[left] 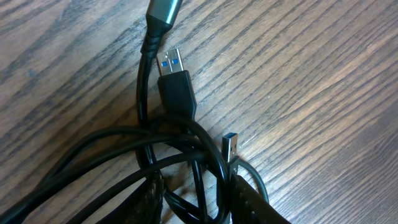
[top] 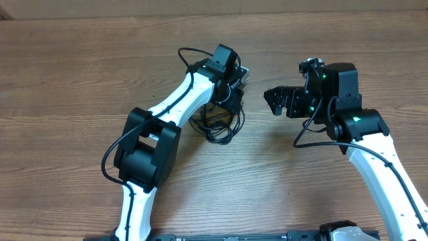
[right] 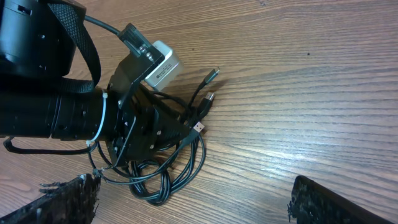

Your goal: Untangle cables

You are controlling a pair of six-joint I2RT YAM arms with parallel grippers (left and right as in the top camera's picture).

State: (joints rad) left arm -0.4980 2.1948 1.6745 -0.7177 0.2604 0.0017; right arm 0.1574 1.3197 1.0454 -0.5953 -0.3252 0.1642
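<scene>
The cables (top: 219,127) lie in a black tangled bundle mid-table. In the left wrist view the cables (left: 186,143) show a grey-sleeved plug (left: 163,11), a black USB plug (left: 174,78) and a smaller USB plug (left: 230,146). My left gripper (left: 199,202) is low over the bundle with its fingers on either side of several strands. Cable shows between the fingers, and it is part open. The gripper also shows in the overhead view (top: 231,104). My right gripper (top: 274,100) is open and empty, to the right of the bundle. The right wrist view shows the loops (right: 168,180) beyond its fingers (right: 193,199).
The wooden table (top: 80,67) carries nothing else. The left arm's white link (top: 180,100) and black elbow (top: 147,147) cross over the table left of the bundle. The left wrist camera (right: 160,65) sits just above the plugs.
</scene>
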